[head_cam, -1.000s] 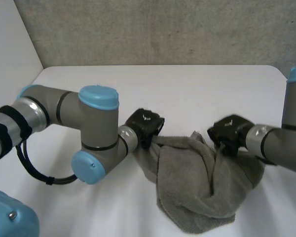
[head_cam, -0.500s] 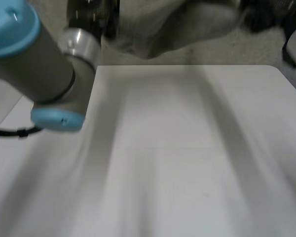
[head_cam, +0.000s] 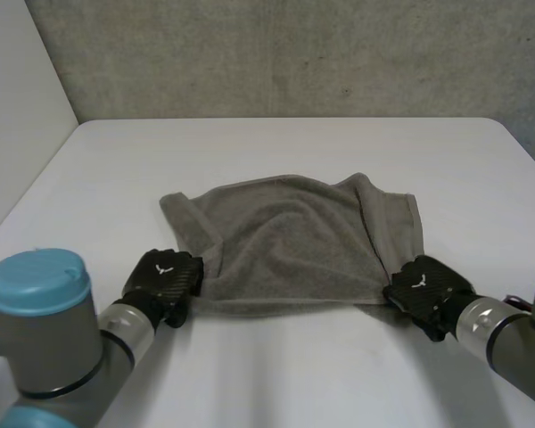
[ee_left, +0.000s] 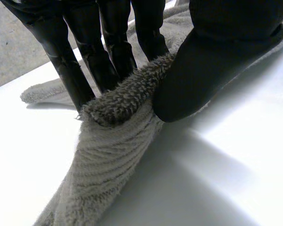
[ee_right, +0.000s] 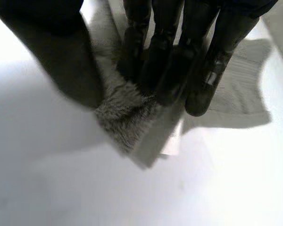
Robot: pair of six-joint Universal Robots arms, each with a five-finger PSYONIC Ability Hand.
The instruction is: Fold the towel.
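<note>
Fingers point(ee_left: 108, 52) of left hand point(head_cam: 163, 283) and right hand point(head_cam: 425, 287) pinch lower-frame corners of the towel point(head_cam: 294, 245). It lies spread; folding remains.

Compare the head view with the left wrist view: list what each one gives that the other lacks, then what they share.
Head view: the whole towel spread on the white table, wrinkled, with a folded-over strip along its right side, and the right hand at its near right corner. Left wrist view: the grip itself, straight fingers on one side of a bunched towel edge and the thumb pressing on the other. Shared: the left hand holding the towel's near left corner.
</note>
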